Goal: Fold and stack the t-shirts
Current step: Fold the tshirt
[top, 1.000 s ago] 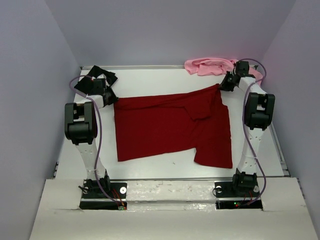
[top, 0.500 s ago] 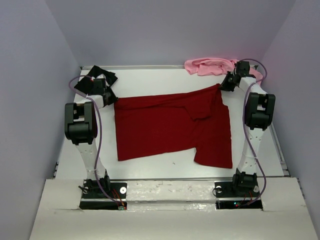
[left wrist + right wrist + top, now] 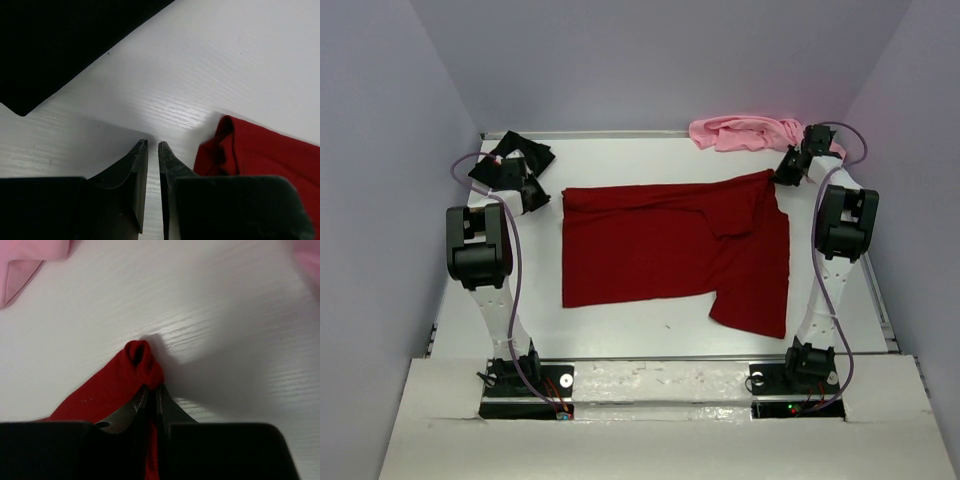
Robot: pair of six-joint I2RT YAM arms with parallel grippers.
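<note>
The dark red t-shirt [image 3: 670, 245] lies spread across the middle of the table, with one part folded over at its right. My right gripper [image 3: 787, 170] is shut on its far right corner, and a bunched red fold [image 3: 142, 362] sticks out past the fingertips [image 3: 151, 387]. My left gripper [image 3: 527, 192] is slightly open, holding nothing, its tips [image 3: 152, 143] on bare table just left of the shirt's far left corner [image 3: 235, 150]. The black t-shirt [image 3: 512, 156] lies at the back left, also in the left wrist view [image 3: 55, 40]. The light pink t-shirt [image 3: 740, 131] lies crumpled at the back right.
The white table [image 3: 650, 335] is bounded by lavender walls at the left, back and right. A pink edge [image 3: 25, 260] shows at the top left of the right wrist view. Both arm bases stand at the near edge.
My right gripper has moved right, dragging the dark red shirt to the right. The shirt's left corner now lies apart from my left gripper.
</note>
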